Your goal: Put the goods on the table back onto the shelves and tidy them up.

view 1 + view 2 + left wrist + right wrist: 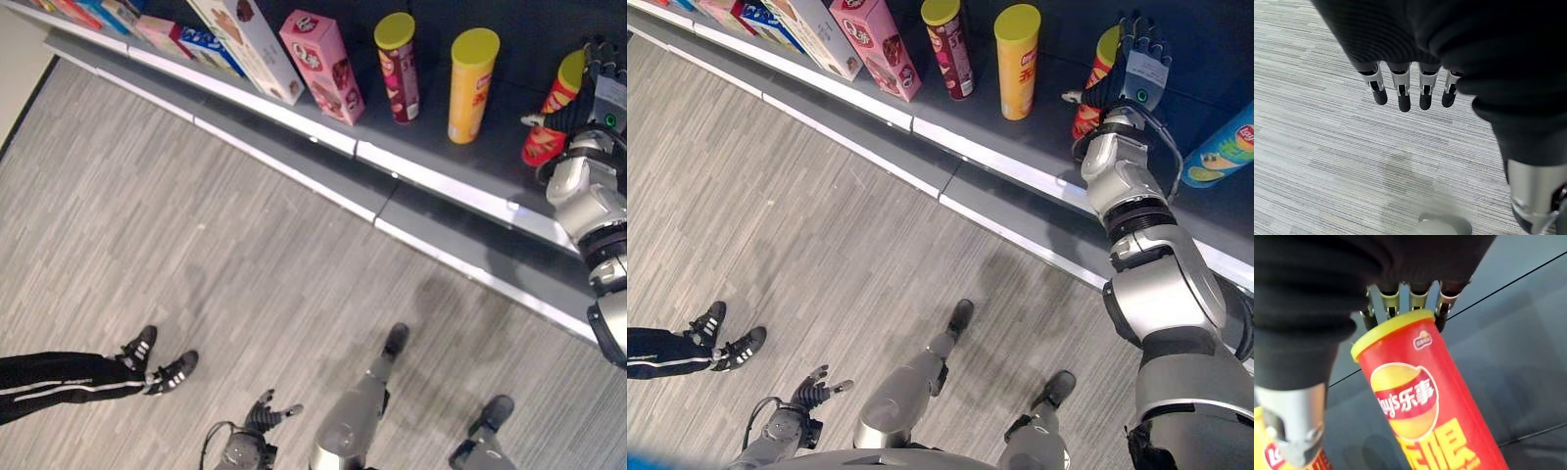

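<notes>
A red chip can with a yellow lid [1418, 396] stands upright on the dark shelf [294, 116]. My right hand [1136, 73] is against the can, thumb across its side and fingers [1388, 301] reaching up behind the lid. In the left eye view the can [554, 113] shows beside the hand. Left of it stand a yellow can [473, 83], a maroon can [397, 67] and a pink box [323, 67]. My left hand [818, 384] hangs low over the floor, its fingers [1403, 93] straight and holding nothing.
A tall white box [250, 39] and several smaller boxes line the shelf further left. A blue-green can [1225, 147] stands upright to the right of my right arm. A person's legs in black trousers [88, 377] stand on the grey floor at the left.
</notes>
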Controlling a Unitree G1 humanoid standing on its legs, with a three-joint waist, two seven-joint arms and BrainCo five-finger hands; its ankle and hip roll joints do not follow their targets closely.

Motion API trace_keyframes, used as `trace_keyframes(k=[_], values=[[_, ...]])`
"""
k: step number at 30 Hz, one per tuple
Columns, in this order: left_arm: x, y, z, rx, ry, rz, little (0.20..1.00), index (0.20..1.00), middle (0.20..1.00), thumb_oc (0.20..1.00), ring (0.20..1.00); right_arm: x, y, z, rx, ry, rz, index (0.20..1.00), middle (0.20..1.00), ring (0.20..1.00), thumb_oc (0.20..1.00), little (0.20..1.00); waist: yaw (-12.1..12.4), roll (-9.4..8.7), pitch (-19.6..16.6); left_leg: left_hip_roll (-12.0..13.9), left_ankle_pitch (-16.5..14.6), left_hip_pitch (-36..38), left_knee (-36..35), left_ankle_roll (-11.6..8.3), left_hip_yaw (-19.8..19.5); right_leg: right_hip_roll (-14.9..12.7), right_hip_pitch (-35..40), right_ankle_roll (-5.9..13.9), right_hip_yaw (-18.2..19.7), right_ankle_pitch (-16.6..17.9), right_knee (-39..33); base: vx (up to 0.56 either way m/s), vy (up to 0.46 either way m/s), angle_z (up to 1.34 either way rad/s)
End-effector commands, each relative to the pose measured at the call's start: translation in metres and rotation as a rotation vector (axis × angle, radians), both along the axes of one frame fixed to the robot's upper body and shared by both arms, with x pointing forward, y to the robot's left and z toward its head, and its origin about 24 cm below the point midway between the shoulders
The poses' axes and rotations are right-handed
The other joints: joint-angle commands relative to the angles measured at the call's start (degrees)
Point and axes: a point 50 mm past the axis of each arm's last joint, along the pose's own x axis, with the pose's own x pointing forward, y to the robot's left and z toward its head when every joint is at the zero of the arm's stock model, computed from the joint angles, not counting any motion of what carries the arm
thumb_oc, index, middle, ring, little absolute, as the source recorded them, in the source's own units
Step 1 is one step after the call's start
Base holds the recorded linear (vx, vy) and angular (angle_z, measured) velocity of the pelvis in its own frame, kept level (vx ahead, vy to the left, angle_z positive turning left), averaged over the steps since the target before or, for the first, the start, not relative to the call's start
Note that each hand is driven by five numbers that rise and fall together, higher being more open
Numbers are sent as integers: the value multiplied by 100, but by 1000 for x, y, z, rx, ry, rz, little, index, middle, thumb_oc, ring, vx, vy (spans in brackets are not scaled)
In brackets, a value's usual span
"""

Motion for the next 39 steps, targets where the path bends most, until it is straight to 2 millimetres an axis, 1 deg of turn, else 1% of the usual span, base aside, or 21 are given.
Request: trace_keyframes(k=[1,8,12,14,15,16,17,18,19,20,21,22,23,25,28,31,34,35,37,38,39], values=[[7,11,2,87,14,-68,1000,1000,1000,1000,1000,-7,5,19,-75,-99,34,1000,1000,1000,1000,1000,60,-202,-302,-115,-483,269,46,49,472,-244,-582,-85,726,-675,1170,0,0,0],[8,11,2,94,26,-74,1000,1000,1000,1000,1000,-11,19,4,-68,-125,101,1000,1000,1000,1000,1000,-107,-395,-339,-68,-533,337,55,49,605,-204,-501,-96,788,-587,1025,-11,15,-4],[1,14,-2,103,66,-67,1000,1000,1000,1000,1000,-21,42,-24,-5,-109,257,1000,1000,1000,1000,1000,-333,-605,-376,-22,-624,427,74,76,789,-169,-445,-93,918,-483,884,16,40,-11],[-9,25,-5,131,113,-31,1000,1000,1000,1000,1000,-37,68,-73,152,53,494,1000,1000,1000,1000,1000,-595,-841,-412,41,-751,583,91,93,1008,-135,-382,-80,1056,-390,769,45,44,-22],[-9,25,-5,132,113,-32,1000,1000,1000,1000,1000,-38,68,-74,153,54,493,1000,1000,1000,1000,1000,-591,-847,-427,35,-734,564,91,99,1006,-139,-393,-77,1054,-366,753,33,41,-29],[-18,31,-7,149,142,-17,1000,1000,1000,1000,1000,-50,72,-96,282,121,588,1000,1000,1000,1000,1000,-699,-936,-458,51,-781,621,101,113,1090,-130,-362,-68,1108,-325,701,71,89,-33],[-33,39,-10,161,198,8,1000,1000,1000,1000,1000,-75,68,-140,531,249,691,1000,1000,1000,1000,1000,-930,-1121,-523,67,-899,772,113,157,1291,-125,-315,-38,1245,-245,630,73,88,-37],[-33,39,-10,162,199,7,1000,1000,1000,1000,1000,-75,67,-140,532,249,690,1000,1000,1000,1000,1000,-924,-1126,-546,61,-885,746,114,162,1291,-130,-336,-36,1245,-226,618,105,158,-18],[-47,48,-13,169,252,35,1000,1000,1000,1000,1000,-103,63,-189,794,413,755,1000,1000,1000,1000,1000,-1168,-1287,-618,63,-984,933,109,204,1506,-128,-306,8,1400,-163,601,70,147,-22],[-53,51,-14,168,271,43,1000,1000,1000,1000,1000,-118,61,-212,915,489,765,1000,1000,1000,1000,1000,-1258,-1354,-660,57,-1028,1029,105,232,1612,-135,-306,32,1484,-118,611,71,145,-33],[-53,51,-14,168,271,43,1000,1000,1000,1000,1000,-118,61,-212,915,489,765,1000,1000,1000,1000,1000,-1256,-1357,-674,52,-1019,1011,104,235,1613,-139,-322,33,1487,-106,604,52,176,-83],[-57,52,-14,156,279,32,1000,1000,1000,1000,1000,-144,54,-257,1080,655,714,1000,1000,1000,1000,1000,-1438,-1469,-736,26,-1098,1221,85,278,1805,-145,-299,98,1654,-18,640,26,127,-93],[-57,52,-14,156,279,32,1000,1000,1000,1000,1000,-144,54,-257,1080,655,714,1000,1000,1000,1000,1000,-1437,-1473,-753,22,-1091,1197,87,281,1807,-149,-320,99,1657,-7,636,31,224,-94],[-52,55,-10,146,252,8,1000,1000,1000,1000,1000,-171,45,-296,1143,845,628,1000,1000,1000,1000,1000,-1608,-1621,-763,-50,-1168,1402,102,349,2077,-178,-424,219,1909,332,752,-40,171,-54],[-42,58,-6,147,214,1,1000,1000,1000,1000,1000,-181,42,-315,1179,918,558,1000,1000,1000,1000,1000,-1650,-1707,-700,-26,-1195,1458,164,390,2273,-186,-579,245,1931,445,962,-81,70,-83],[-26,62,0,141,165,17,1000,1000,1000,1000,1000,-209,26,-354,1238,1034,332,1000,1000,1000,1000,1000,-1686,-1759,-652,216,-1251,1530,355,411,2648,-274,-476,111,1481,141,1440,-125,8,-96],[-28,65,0,139,170,40,1000,1000,1000,1000,1000,-237,16,-381,1299,1106,145,1000,1000,1000,1000,1000,-1676,-1766,-783,416,-1258,1497,463,390,2902,-481,-312,31,1227,117,1558,-57,-108,-71],[-33,66,-2,133,190,64,1000,1000,1000,1000,1000,-256,11,-396,1326,1162,18,1000,1000,1000,1000,1000,-1608,-1775,-909,604,-1339,1506,528,287,3062,-771,-74,126,987,219,1536,-53,-241,-44],[-35,67,-2,129,196,75,1000,1000,1000,1000,1000,-263,11,-401,1342,1184,-18,1000,1000,1000,1000,1000,-1566,-1805,-934,669,-1352,1490,578,261,3143,-902,-10,166,873,390,1498,-56,-217,-54],[-40,68,-4,117,209,107,1000,1000,1000,1000,1000,-275,9,-409,1357,1217,-105,1000,1000,1000,1000,1000,-1485,-1881,-1057,840,-1325,1466,618,163,3376,-1207,142,283,491,793,1317,-68,-286,-96],[-43,69,-5,109,216,131,1000,1000,1000,1000,1000,-280,8,-413,1367,1237,-145,1000,1000,1000,1000,1000,-1439,-1912,-1089,949,-1295,1466,658,104,3495,-1287,157,319,321,956,1220,-78,-409,-114]])
